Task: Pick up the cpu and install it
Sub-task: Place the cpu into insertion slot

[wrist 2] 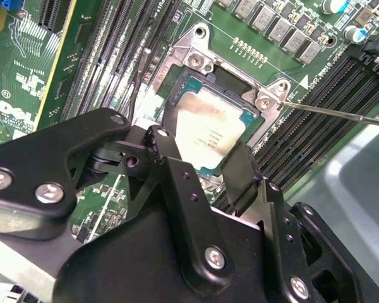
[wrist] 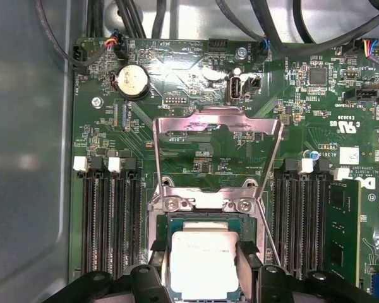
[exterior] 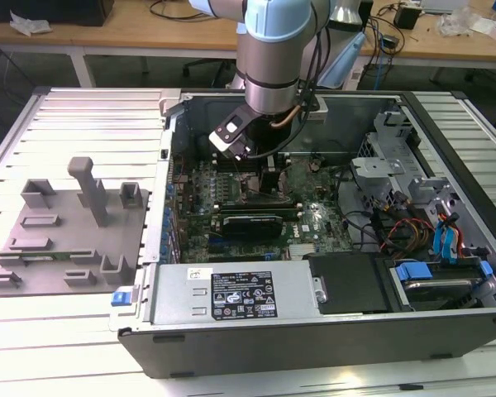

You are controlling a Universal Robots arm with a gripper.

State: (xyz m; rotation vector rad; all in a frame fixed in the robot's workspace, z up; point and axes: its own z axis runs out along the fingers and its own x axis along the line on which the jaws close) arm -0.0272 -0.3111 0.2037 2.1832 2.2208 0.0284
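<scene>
Open-case install: my pincer (wrist: pixel 204 252) is part open around the cpu (wrist: pixel 202 274) at the socket (wrist: pixel 177 219), beneath its flipped-open metal bracket (wrist: pixel 218 123). Seating is in hand; I judge it needs the chip level and square to the socket.

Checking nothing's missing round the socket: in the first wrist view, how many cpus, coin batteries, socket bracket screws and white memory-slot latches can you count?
cpu: 1
coin battery: 1
socket bracket screws: 2
white memory-slot latches: 4
Total: 8
</scene>
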